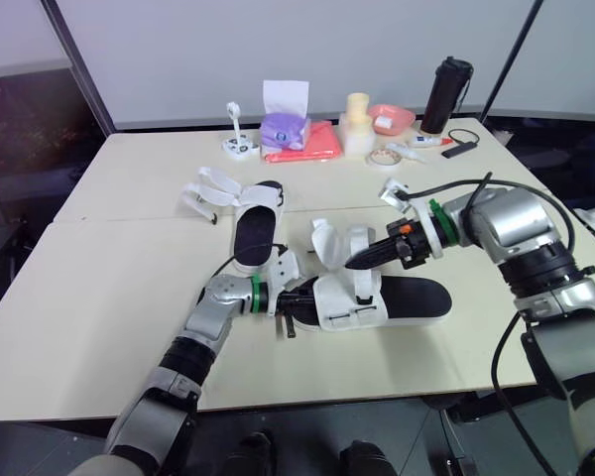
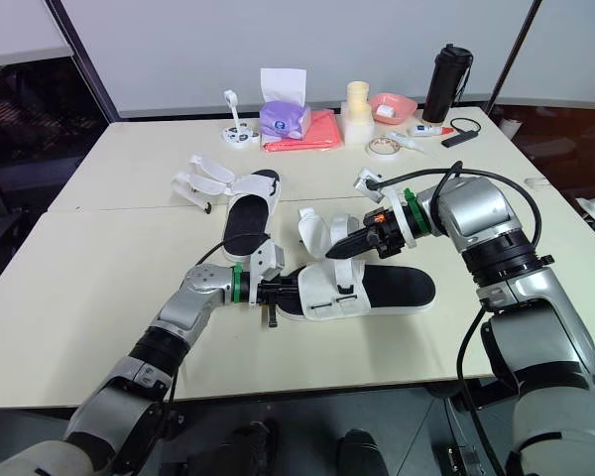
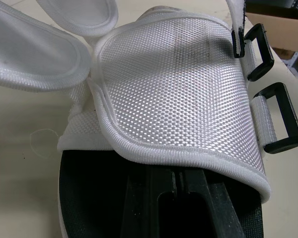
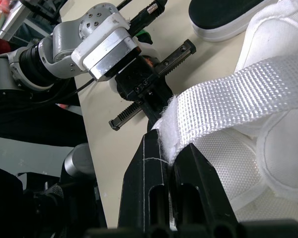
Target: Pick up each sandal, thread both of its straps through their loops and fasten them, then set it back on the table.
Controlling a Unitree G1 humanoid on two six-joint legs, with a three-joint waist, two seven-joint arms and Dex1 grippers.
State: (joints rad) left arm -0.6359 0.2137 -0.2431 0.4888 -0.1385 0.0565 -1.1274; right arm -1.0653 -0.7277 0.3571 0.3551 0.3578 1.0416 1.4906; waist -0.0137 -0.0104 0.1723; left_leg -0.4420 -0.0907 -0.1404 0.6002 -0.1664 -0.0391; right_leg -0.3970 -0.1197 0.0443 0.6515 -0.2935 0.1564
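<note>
Pinching a white strap [image 4: 238,94] of the near sandal [image 1: 402,299], the right jaws are closed on it above the sandal's middle. The left jaws, pressed together, sit tucked under its white upper at the toe end. That sandal rests near the counter's [image 1: 99,297] front edge. A second sandal [image 1: 254,234] lies behind it, straps undone.

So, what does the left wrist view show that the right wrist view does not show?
Left wrist view, not the right wrist one: the two black loops on short webbing tabs, beside the white mesh flap of the sandal, with no strap through them. Right wrist view, not the left one: the strap pinched in the right gripper, and the left gripper seen from outside, holding the sandal's end. Both: the same sandal's white fabric and the beige table.
</note>
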